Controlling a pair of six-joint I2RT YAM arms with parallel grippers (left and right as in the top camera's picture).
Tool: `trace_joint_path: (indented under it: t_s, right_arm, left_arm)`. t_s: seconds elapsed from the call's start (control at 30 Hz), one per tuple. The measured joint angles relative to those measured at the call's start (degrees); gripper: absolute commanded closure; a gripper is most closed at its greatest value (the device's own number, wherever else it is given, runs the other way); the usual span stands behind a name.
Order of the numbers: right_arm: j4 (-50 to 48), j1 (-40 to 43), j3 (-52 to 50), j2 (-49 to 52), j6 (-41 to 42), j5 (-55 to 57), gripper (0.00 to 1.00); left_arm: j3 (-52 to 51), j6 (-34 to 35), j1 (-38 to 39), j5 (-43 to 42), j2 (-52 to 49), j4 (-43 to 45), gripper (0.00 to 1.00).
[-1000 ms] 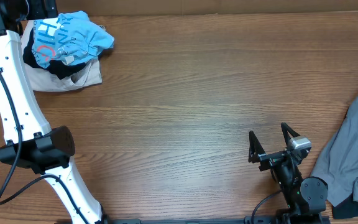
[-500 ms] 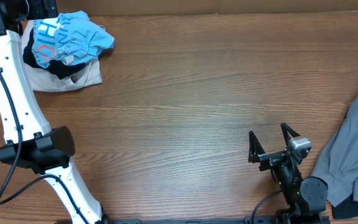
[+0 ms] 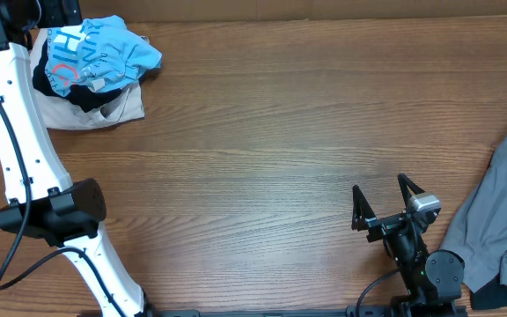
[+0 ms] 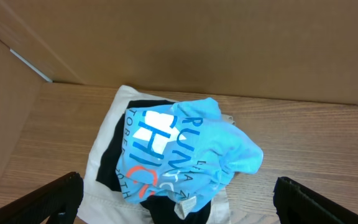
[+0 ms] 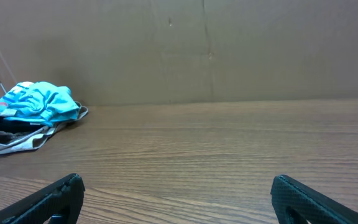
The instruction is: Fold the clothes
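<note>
The clothes lie in a crumpled pile at the table's far left corner. A sky-blue T-shirt (image 3: 99, 51) with white and pink lettering is on top, over a black garment (image 3: 79, 97) and a beige one (image 3: 104, 113). In the left wrist view the blue T-shirt (image 4: 188, 146) lies just ahead of and below my left gripper (image 4: 178, 182), which hangs open above the pile and holds nothing. My right gripper (image 3: 379, 187) stands open and empty over bare wood near the front right. Its camera sees the pile (image 5: 39, 102) far off. A grey garment (image 3: 500, 198) lies at the right edge.
A brown cardboard wall (image 5: 185, 50) closes off the back of the wooden table (image 3: 280, 132), and another panel (image 4: 5, 106) stands left of the pile. My white left arm (image 3: 20, 132) runs along the left edge from the front to the far corner.
</note>
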State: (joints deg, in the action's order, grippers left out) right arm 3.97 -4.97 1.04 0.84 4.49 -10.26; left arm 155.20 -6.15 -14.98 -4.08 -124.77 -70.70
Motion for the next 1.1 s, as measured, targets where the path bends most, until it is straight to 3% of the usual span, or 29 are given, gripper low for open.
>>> trace_joint_path:
  t_s: [0.2, 0.63, 1.0, 1.1]
  right_arm:
    - [0.0, 0.0, 0.0, 0.0, 0.0, 0.0, 0.00]
    - [0.0, 0.0, 0.0, 0.0, 0.0, 0.0, 0.00]
    - [-0.1, 0.0, 0.0, 0.0, 0.0, 0.0, 0.00]
    - [0.0, 0.0, 0.0, 0.0, 0.0, 0.0, 0.00]
  left_arm:
    - [-11.3, 0.0, 1.7, 0.3, 11.3, 0.2, 0.00]
    - [-58.1, -0.2, 8.6, -0.1, 57.0, 4.0, 0.00]
    - [-112.3, 3.0, 8.6, -9.3, 88.1, 60.3, 0.00]
    - [-123.5, 5.2, 8.6, -10.6, 93.8, 71.0, 0.00]
